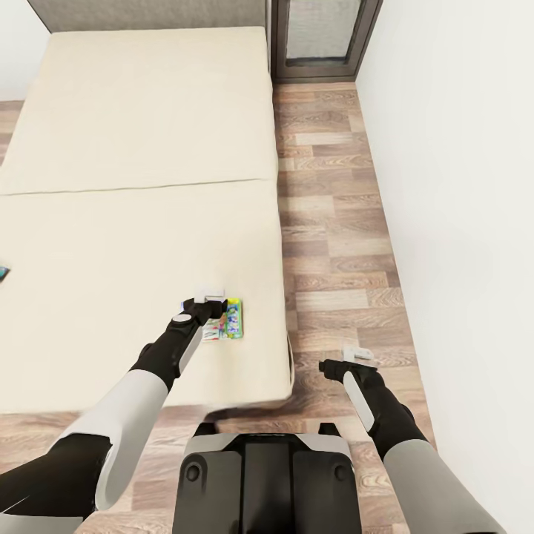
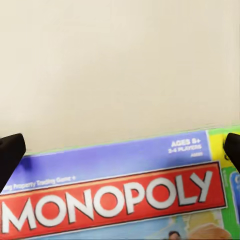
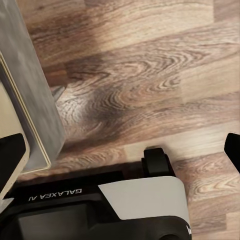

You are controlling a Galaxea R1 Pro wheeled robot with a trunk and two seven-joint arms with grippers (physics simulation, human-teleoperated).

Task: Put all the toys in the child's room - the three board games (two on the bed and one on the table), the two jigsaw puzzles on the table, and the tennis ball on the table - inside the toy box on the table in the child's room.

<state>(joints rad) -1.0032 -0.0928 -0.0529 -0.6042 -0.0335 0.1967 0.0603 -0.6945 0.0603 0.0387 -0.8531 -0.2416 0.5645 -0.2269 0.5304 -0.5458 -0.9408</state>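
Note:
A flat board game (image 1: 233,319) with a green edge lies on the beige bed (image 1: 133,222), near its front right corner. In the left wrist view it is a "Monopoly" box (image 2: 115,195) with a red banner, flat on the mattress. My left gripper (image 1: 215,314) hovers right above it, open, with one black fingertip (image 2: 10,155) at each side of the box's width and nothing held. My right gripper (image 1: 348,363) hangs open over the wood floor beside the bed. A small dark-blue thing (image 1: 2,273) shows at the bed's left edge.
The bed's grey frame (image 3: 35,100) stands close to my base (image 1: 267,475). A strip of plank floor (image 1: 334,222) runs between the bed and the white wall (image 1: 460,185). A grey-framed window (image 1: 320,37) stands at the far end.

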